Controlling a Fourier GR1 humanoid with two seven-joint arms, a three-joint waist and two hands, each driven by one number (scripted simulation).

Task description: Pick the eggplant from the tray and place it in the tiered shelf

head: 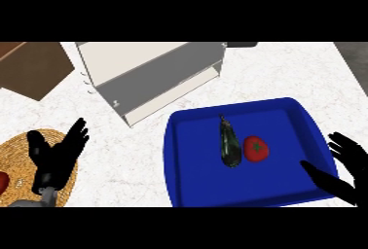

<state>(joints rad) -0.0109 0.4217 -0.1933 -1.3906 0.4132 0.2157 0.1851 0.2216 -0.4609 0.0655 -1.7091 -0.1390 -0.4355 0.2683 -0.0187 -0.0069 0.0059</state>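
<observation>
we've got a dark glossy eggplant point(230, 142) in the blue tray point(287, 197), skinny stem end pointing away from us, lengthwise front-to-back, just beside a tomato point(256, 148), both our hands, left hand point(56, 153) and right hand point(345, 170), spread wide, holding nothing

No readable text, labels, brands, numbers or signs anywhere.

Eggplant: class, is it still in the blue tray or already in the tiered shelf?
Still in the tray. The eggplant lies flat on the blue tray, beside a tomato; neither hand touches it.
</observation>
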